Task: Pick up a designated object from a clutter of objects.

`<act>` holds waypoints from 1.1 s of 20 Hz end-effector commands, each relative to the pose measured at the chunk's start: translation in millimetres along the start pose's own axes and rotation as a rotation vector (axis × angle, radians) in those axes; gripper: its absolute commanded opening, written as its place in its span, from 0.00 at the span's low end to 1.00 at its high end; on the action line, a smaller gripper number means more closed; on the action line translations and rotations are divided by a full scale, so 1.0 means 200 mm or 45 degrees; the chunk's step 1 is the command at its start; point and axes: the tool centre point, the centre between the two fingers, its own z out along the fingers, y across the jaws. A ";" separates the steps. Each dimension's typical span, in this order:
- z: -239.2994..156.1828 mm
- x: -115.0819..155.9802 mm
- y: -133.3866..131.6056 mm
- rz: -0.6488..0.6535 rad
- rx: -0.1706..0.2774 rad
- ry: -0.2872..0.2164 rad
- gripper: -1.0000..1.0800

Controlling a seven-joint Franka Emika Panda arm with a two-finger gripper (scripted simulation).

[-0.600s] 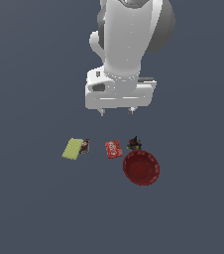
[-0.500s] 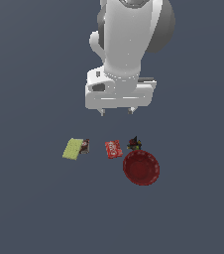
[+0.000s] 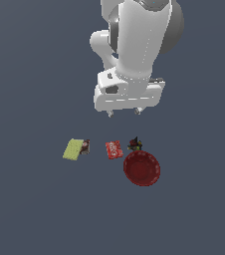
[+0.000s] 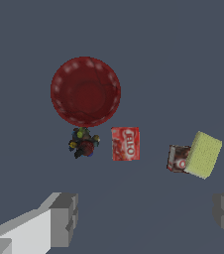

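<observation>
The gripper [image 3: 123,112] hung high with its jaws wide apart and empty, the small red box [image 3: 113,149] lying flat almost directly beneath it, beside the bowl [image 3: 142,169].

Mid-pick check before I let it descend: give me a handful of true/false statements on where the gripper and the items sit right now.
1. The gripper hangs above the items, touching none of them. True.
2. The red box lies inside the dark red bowl. False: it lies flat on the surface beside the bowl, apart from it.
3. The small brown box sits right against the yellow-green sponge. True.
4. The gripper is shut on the red box. False: its fingers stand wide apart, holding nothing.
5. The tiny multicoloured item sits just outside the bowl's rim. True.
</observation>
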 end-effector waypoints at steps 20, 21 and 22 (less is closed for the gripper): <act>0.35 0.07 0.02 -0.024 0.028 0.024 0.96; 0.39 0.07 0.03 -0.026 0.031 0.027 0.96; 0.44 0.07 0.03 -0.027 0.035 0.031 0.96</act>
